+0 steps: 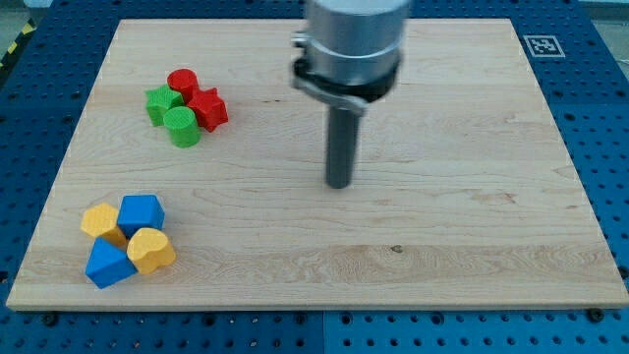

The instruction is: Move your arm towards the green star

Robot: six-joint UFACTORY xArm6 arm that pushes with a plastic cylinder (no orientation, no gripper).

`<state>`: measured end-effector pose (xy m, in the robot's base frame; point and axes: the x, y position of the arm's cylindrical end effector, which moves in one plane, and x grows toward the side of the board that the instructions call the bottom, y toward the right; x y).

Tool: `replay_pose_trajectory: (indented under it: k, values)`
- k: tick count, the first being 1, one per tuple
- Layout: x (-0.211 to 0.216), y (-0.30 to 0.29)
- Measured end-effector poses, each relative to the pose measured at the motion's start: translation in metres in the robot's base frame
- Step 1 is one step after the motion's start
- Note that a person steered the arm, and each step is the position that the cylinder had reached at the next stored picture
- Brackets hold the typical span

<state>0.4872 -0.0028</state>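
Dark straight rod hung down over the pale wooden board (413, 226), my tip (338, 184) touching the wood near the middle, a bit twd the view's bottom. No claw on this arm, just the rod, so nothing wide, narrow or held.

Green star-shaped block (162, 103) sat at the view's upper left, well apart from my tip & off to its left. Was packed in a tight bunch w/ 3 others: red round block (182, 82) just above it, red star-shaped block (207, 108) to its right, green round block (182, 127) just below & right. All 4 looked to be touching.

2nd bunch lay at the view's lower left: yellow block (101, 221), blue cube-like block (141, 212), another yellow block (150, 249), another blue block (108, 264), shapes hard to tell. Far from my tip too

Black & white marker tag (540, 45) stuck at the board's top right corner
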Motion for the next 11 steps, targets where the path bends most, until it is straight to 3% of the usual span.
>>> replay_pose_trajectory:
  k: [2, 3, 4, 5, 6, 7, 8, 11]
  values:
    - [-0.006, -0.140]
    - [-0.015, -0.165]
    - [-0.073, -0.204]
    - [-0.101, -0.240]
    - [-0.106, -0.243]
    - [-0.153, -0.270]
    - [-0.164, -0.275]
    - [-0.108, -0.225]
